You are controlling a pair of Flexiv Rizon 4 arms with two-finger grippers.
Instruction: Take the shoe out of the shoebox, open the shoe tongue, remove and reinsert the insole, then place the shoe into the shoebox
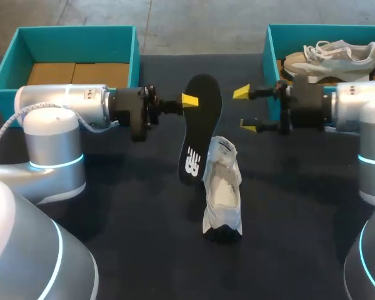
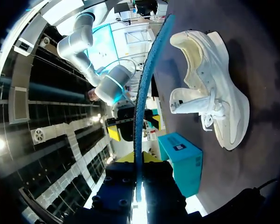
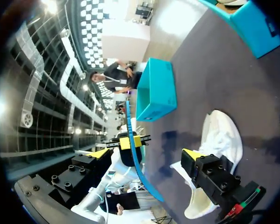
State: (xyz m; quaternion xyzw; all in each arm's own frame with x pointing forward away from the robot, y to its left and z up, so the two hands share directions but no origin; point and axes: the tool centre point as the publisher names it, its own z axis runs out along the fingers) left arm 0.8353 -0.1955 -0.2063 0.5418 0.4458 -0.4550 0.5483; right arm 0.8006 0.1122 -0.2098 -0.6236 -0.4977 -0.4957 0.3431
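My left gripper (image 1: 189,100) is shut on the upper part of a black insole (image 1: 200,122) and holds it upright above the table. In the left wrist view the insole (image 2: 142,93) shows edge-on, running out from between the fingers of that gripper (image 2: 138,161). A white shoe (image 1: 222,187) lies on the dark table just below the insole, with its tongue pulled open (image 2: 210,88). My right gripper (image 1: 245,110) stands open a short way right of the insole, not touching it. The right wrist view shows the insole (image 3: 139,172) ahead of its spread fingers (image 3: 146,154).
A teal shoebox (image 1: 75,37) with brown cardboard inside stands at the back left. A second teal box (image 1: 275,44) at the back right holds a beige shoe (image 1: 328,59), just behind my right gripper. The dark table (image 1: 144,237) stretches toward the front.
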